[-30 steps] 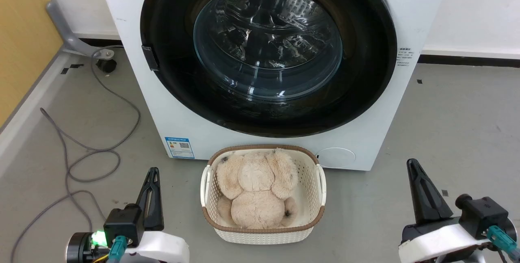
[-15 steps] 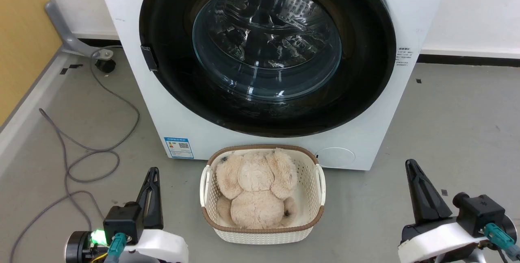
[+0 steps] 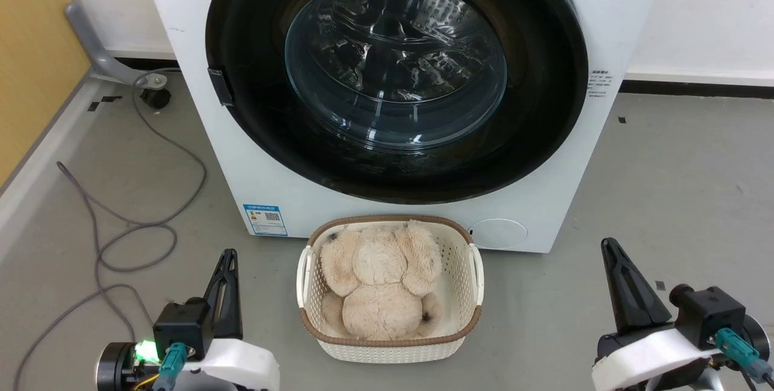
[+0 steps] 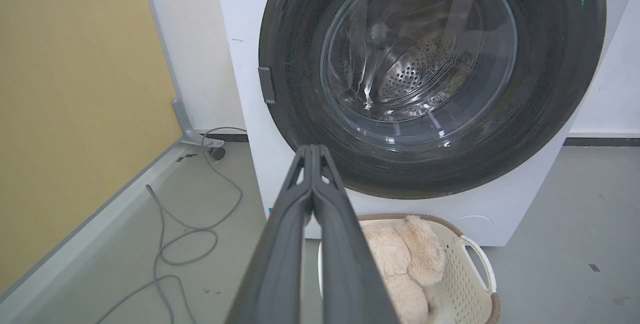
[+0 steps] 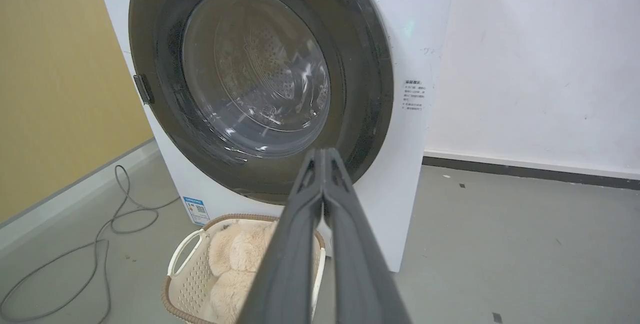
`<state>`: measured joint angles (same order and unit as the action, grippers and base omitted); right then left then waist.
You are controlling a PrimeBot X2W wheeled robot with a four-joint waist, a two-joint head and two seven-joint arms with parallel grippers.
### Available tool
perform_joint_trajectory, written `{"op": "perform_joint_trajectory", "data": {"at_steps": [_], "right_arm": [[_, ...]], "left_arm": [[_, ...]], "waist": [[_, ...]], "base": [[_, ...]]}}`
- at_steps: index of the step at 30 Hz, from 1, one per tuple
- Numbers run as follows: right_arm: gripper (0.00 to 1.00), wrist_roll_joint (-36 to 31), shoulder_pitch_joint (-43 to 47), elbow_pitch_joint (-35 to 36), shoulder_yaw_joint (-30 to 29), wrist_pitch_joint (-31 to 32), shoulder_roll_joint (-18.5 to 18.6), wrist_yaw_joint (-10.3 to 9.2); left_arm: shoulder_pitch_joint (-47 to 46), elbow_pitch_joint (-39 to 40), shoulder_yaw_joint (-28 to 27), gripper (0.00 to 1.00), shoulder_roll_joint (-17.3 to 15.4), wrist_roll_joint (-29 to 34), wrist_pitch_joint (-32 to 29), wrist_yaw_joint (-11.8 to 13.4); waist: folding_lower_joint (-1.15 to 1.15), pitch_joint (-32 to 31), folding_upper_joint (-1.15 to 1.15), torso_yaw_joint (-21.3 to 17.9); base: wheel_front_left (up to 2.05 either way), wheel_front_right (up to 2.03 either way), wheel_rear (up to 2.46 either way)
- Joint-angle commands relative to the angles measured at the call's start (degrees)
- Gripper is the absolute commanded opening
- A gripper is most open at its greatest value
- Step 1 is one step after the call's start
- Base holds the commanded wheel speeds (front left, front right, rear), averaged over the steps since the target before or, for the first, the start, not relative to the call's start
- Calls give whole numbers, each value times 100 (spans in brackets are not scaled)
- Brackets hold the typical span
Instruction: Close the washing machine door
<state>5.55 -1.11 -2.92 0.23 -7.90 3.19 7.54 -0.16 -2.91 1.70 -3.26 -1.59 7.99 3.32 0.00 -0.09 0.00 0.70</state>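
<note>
Left of the washing machine (image 3: 242, 155), low and forward of its front, the left gripper (image 3: 228, 255) stands with its two fingers pressed together, holding nothing. A grey cable (image 3: 139, 228) lies on the floor beside it.

On the front of the machine, the washing machine door (image 3: 396, 77) lies flat against the white panel, with no gap visible around its black ring (whether the catch has engaged cannot be told). A small dark tab (image 3: 220, 86) sits at the left edge of the ring. This is probably the handle side, with the hinge likely opposite.

The door is judged rigid and fairly heavy, swinging on one axis only. Its glossy ring looks slippery, so a pinch grip is unsuitable. Apply a flat push on the ring near the tab, not on the bulging glass, which is the fragile part.

Directly before the machine, a cream basket (image 3: 392, 348) holds a plush toy (image 3: 381, 282). Right of the machine, the right gripper (image 3: 609, 246) is likewise fully closed and empty, well apart from the door.
</note>
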Motion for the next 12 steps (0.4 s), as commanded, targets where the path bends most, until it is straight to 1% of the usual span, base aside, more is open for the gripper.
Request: {"op": "perform_joint_trajectory", "data": {"at_steps": [1,12], "right_arm": [[0,-36,53,52,-10,30,-15,-3],[0,-125,63,93,-12,160,-18,-3]], "left_arm": [[8,40,-18,0,1,46,-43,-29],[9,83,-43,0,8,65,-172,-81]], "waist": [[0,0,0,-1],[0,2,0,-13]], "base": [[0,0,0],[0,0,0]]}}
